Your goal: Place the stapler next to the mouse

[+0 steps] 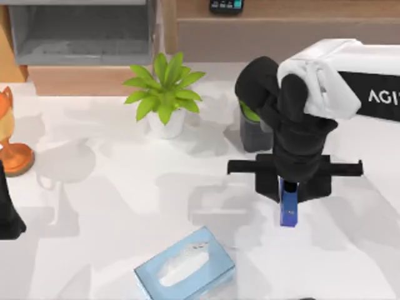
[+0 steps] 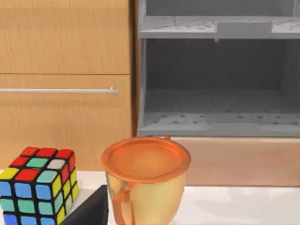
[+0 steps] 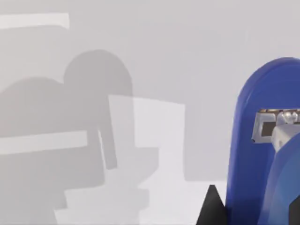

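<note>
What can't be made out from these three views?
- Stapler: the top view shows its lower end; the right gripper and arm cover the rest. The right wrist view cuts it at the frame edge.
- Dark cup behind the arm: partly hidden in the top view.
- Left arm: cut by the top view's left edge.

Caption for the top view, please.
Right gripper holds the stapler above the table, right of the tissue box; left arm parked at left edge.
</note>
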Robot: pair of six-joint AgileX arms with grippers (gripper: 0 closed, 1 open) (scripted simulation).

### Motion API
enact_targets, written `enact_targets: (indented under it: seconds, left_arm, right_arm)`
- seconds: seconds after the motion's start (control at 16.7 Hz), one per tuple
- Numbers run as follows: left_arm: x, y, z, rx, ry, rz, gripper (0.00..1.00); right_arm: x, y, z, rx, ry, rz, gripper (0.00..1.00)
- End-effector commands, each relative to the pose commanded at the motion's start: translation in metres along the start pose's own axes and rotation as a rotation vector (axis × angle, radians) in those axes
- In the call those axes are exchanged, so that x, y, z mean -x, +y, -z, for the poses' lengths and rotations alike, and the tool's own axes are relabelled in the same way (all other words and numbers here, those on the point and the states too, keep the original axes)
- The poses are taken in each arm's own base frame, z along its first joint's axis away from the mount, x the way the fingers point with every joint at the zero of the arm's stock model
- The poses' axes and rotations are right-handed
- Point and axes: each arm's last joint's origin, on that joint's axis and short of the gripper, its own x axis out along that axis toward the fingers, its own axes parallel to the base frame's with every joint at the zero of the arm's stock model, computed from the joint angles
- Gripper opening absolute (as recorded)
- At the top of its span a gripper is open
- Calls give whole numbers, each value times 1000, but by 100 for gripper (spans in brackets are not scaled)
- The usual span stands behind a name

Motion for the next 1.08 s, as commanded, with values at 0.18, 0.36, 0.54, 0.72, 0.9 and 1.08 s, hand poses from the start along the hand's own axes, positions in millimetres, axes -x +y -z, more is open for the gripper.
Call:
enact_targets:
  seconds: [0.18,0.36,0.54,0.72,0.9,1.08]
  left_arm:
    - [0,0,0,0,0,0,100]
    - [0,0,0,0,0,0,100]
    - [0,0,0,0,0,0,100]
    - [0,0,0,0,0,0,100]
    - [0,0,0,0,0,0,100]
    - [0,0,0,0,0,0,100]
  right_arm:
    - [2,-5,-7,-41,-41,-9,0]
    - [4,-8,-11,-69,-73,-22,0]
    - [6,-8,-13,-73,-90,-39,0]
    - [8,-4,-10,-52,-90,-56,0]
    - [8,1,-5,-15,-77,-67,0]
    - [4,7,1,27,-51,-66,0]
